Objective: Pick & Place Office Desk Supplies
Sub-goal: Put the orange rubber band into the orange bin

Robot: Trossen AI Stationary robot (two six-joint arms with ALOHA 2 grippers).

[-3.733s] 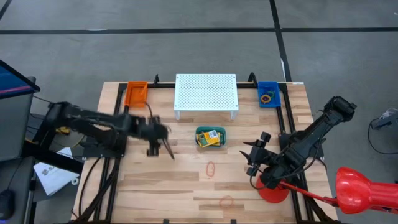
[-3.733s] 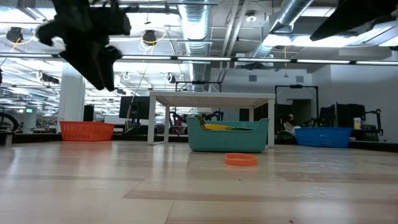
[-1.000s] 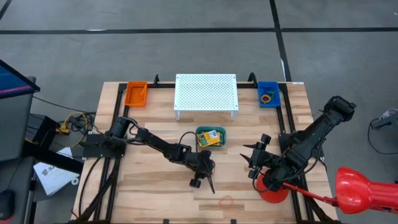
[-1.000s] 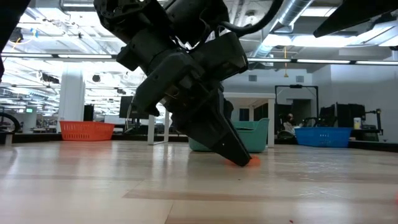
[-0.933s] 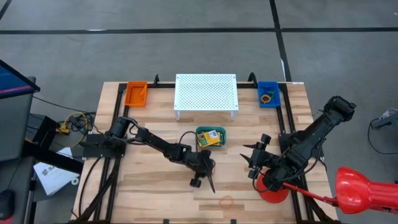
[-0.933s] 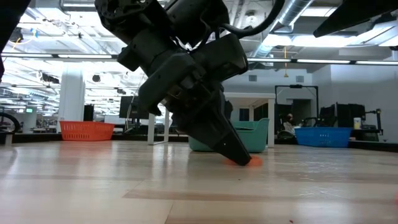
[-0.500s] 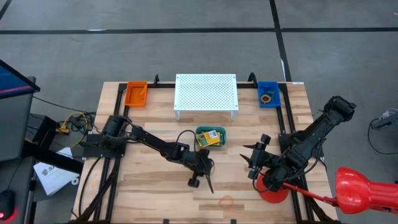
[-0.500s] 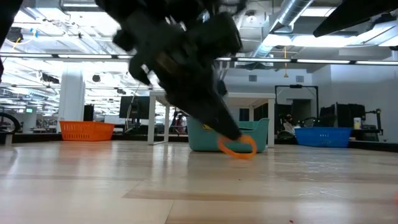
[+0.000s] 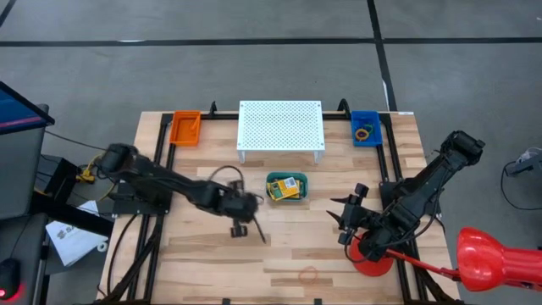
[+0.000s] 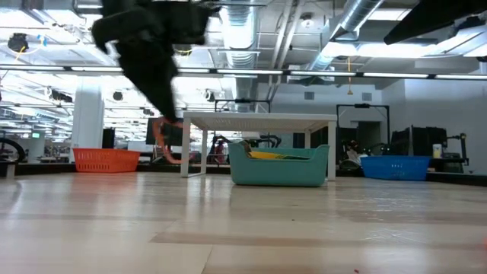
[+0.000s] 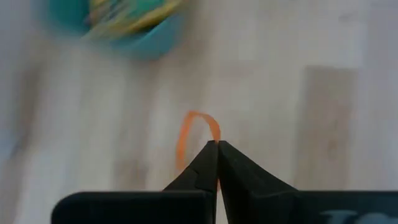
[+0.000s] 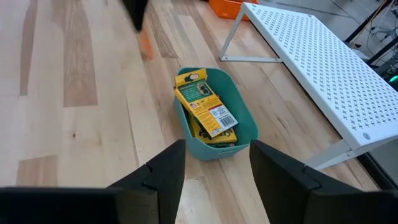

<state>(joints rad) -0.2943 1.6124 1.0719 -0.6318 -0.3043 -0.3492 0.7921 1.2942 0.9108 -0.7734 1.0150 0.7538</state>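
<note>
Here the orange band (image 11: 189, 134) is a thin loop, pinched at one end so the rest arcs free beyond the tips of the left gripper (image 11: 217, 147), whose fingers are pressed together on it. In the low view the band (image 10: 163, 144) hangs below the dark gripper (image 10: 169, 114), lifted clear of the table (image 10: 243, 228) and to the left of the white stand (image 10: 259, 122). From above, the left gripper (image 9: 257, 232) sits over the bare wood left of the teal tray (image 9: 287, 188), with the arm stretched in from the left edge. A second orange loop (image 9: 307, 274) lies flat on the table near the front edge. The teal tray (image 12: 242, 121) holds two flat yellow-and-green crayon boxes (image 12: 205, 106), one lying on the other and leaning against the tray's wall. The orange bin (image 9: 185, 127) stands at the far left corner; its contents cannot be made out. The blue bin (image 9: 366, 128) at the far right corner holds a few small loops, orange and green among them. The right gripper (image 9: 345, 222) waits near the right edge beside a red disc (image 9: 373, 261), its fingers (image 12: 163, 171) spread apart and holding nothing.
</note>
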